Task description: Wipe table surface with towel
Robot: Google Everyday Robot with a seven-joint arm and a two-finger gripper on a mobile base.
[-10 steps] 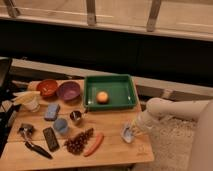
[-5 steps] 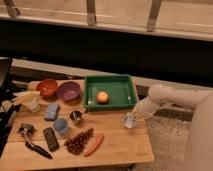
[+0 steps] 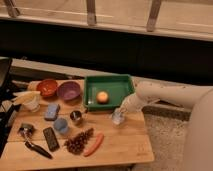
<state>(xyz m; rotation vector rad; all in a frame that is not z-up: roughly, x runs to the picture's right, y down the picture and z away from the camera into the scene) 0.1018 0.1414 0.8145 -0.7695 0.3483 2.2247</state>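
My gripper (image 3: 119, 116) is low over the wooden table (image 3: 120, 145), just in front of the green tray's (image 3: 91, 90) right front corner. The white arm (image 3: 160, 95) reaches in from the right. A small pale, whitish thing sits at the gripper's tip; I cannot tell whether it is the towel or part of the gripper. No other towel shows clearly.
An orange (image 3: 102, 96) lies in the tray. On the left are an orange bowl (image 3: 47, 87), a purple bowl (image 3: 69, 91), a blue sponge (image 3: 51, 111), a blue cup (image 3: 61, 125), a metal cup (image 3: 76, 117), grapes (image 3: 77, 141), a carrot (image 3: 93, 144), a remote (image 3: 50, 138) and a cream cup (image 3: 30, 101).
The gripper has moved from near the table's right front edge back and left, toward the front of the green tray. The objects on the table have not moved.
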